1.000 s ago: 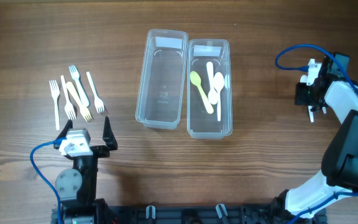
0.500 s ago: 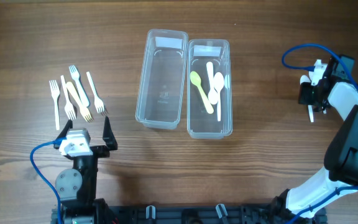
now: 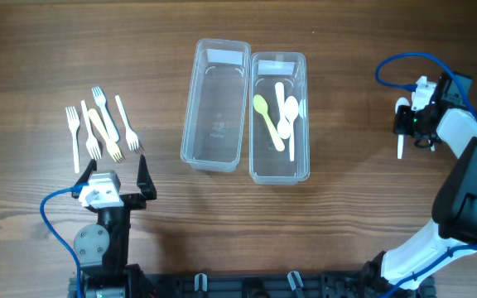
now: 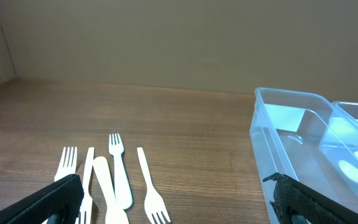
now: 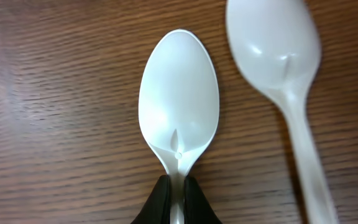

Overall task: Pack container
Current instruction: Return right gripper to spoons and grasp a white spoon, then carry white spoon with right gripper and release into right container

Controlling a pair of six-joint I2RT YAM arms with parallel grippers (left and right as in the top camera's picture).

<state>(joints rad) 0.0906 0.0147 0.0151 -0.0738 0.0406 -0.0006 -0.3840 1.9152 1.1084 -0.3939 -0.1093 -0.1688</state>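
The step in hand looks like the pick-up of a spoon for packing. In the wrist view the right gripper (image 5: 177, 191) has its fingers pressed onto the neck of the spoon (image 5: 179, 99), whose bowl points to twelve o'clock just beyond the fingertips. A second spoon (image 5: 275, 43) lies loose on the table (image 5: 55, 124) at about two o'clock from the gripper, just beside the held one and not touching it. Whether the held spoon is clear of the wood cannot be told. From overhead, the right bin (image 3: 255, 157), which already holds several spoons, sits well away at nine o'clock from the right gripper; the left bin (image 3: 215, 124) beside it is empty. The next move probably calls for a lift and a carry toward nine o'clock, with the release made over the right bin. The left gripper (image 3: 114, 175) sits with its fingers spread, holding nothing, and the forks (image 3: 99, 124) lie near it at twelve o'clock.
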